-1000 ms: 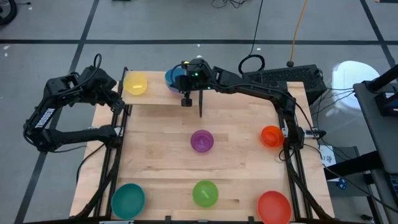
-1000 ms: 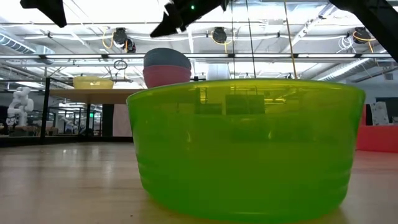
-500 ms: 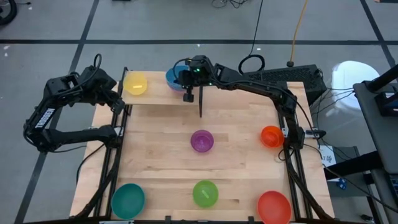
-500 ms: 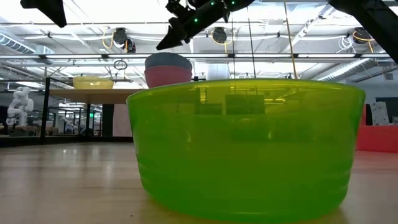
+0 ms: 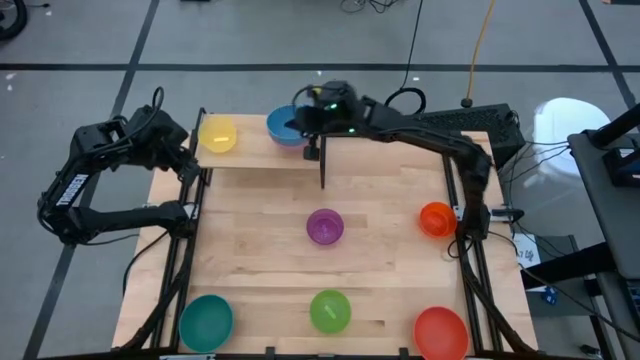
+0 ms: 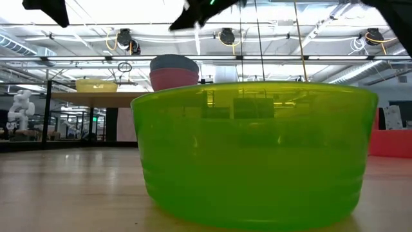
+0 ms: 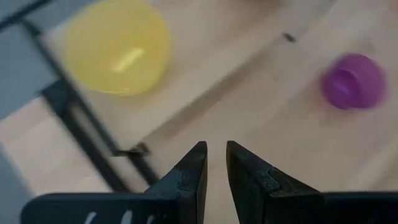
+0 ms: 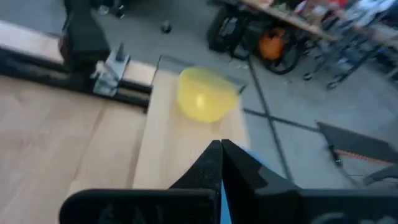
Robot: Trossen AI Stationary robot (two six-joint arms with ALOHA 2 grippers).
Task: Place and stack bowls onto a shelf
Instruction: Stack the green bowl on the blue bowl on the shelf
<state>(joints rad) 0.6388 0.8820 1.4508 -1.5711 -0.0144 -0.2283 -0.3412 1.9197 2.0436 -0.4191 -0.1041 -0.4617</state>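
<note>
Nearest the low camera sat the green bowl (image 6: 254,154), still on the tabletop (image 5: 380,250) with the teal bowl (image 5: 206,322), the red bowl (image 5: 441,333), the purple bowl (image 5: 324,227) and the orange bowl (image 5: 436,218) (all five still waiting).

Farther back, on the shelf (image 5: 250,150), the blue bowl (image 6: 174,62) rested nested in the pink bowl (image 6: 174,78), with the yellow bowl (image 5: 218,133) well apart from them on the same shelf. The right gripper (image 5: 312,152), its fingers pressed together and holding nothing, had drawn up and back from that stack over the last second, toward the right side of the table. The stack looked unmoved, so I judged that placement finished and another bowl due next.

The left gripper (image 7: 215,163) stayed parked off the left edge, its fingers slightly parted and empty.

Beyond the table lay grey floor, a dark keyboard (image 5: 455,125), cables, and a lit ceiling.
</note>
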